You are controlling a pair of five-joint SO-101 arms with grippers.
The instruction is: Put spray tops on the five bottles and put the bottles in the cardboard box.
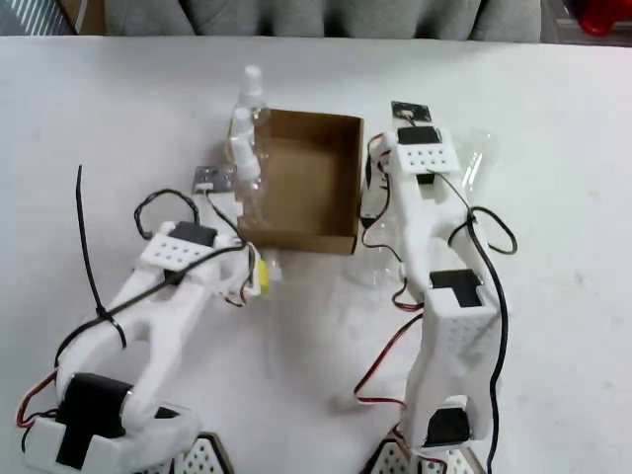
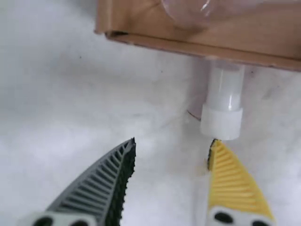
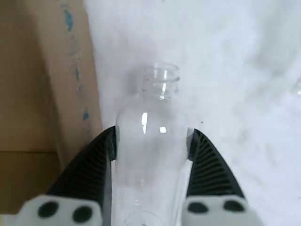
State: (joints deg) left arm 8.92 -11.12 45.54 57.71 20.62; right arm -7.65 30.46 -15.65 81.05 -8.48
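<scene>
Right gripper (image 3: 150, 136) clamps an uncapped bottle (image 3: 157, 103) just right of the cardboard box (image 3: 51, 84); left gripper (image 2: 173, 141) gapes wide beside a spray top (image 2: 222, 113). Slick plastic could twist or slip when capping starts.

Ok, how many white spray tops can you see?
4: three spray tops on bottles lined along the cardboard box's left side, one loose on the table beside the left end effector. Others may be hidden.
</scene>
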